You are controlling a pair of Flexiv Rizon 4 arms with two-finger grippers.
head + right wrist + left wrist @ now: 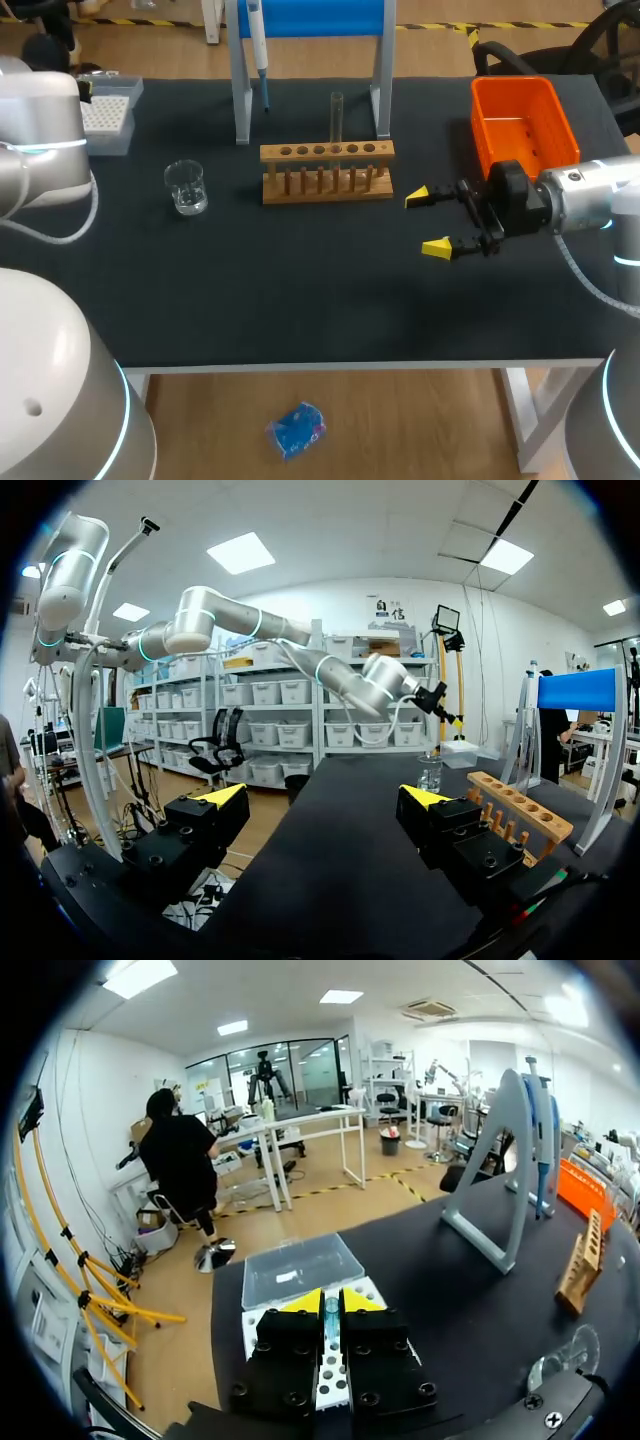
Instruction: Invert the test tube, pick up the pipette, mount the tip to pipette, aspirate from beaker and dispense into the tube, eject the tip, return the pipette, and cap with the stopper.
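In the head view the left arm [40, 150] comes in over the left edge of the black counter [300, 290] and its hand is mostly hidden there. The left wrist view shows the left hand [331, 1302]. Its yellow tips are pressed almost together with a thin slit between them, pinching a small clear item, most likely a pipette tip. It hangs over the white tip box [300, 1270], whose clear lid shows just ahead of the fingers.

The blue and white pipette [258, 40] hangs on the grey stand with a blue panel [240, 90] at the back of the counter, and its top is cut off at the frame's edge. The clear glass test tube [337, 115] is faint against the dark surface. It stands upright in the fourth hole from the left of the wooden rack [327, 185], and which end is open cannot be told.

The clear glass beaker [186, 187] stands left of the rack and apart from it; whether it holds liquid is hard to make out.

The right hand [428, 222] is spread wide and holds nothing, to the right of the rack. The orange plastic bin [520, 125] sits behind it.
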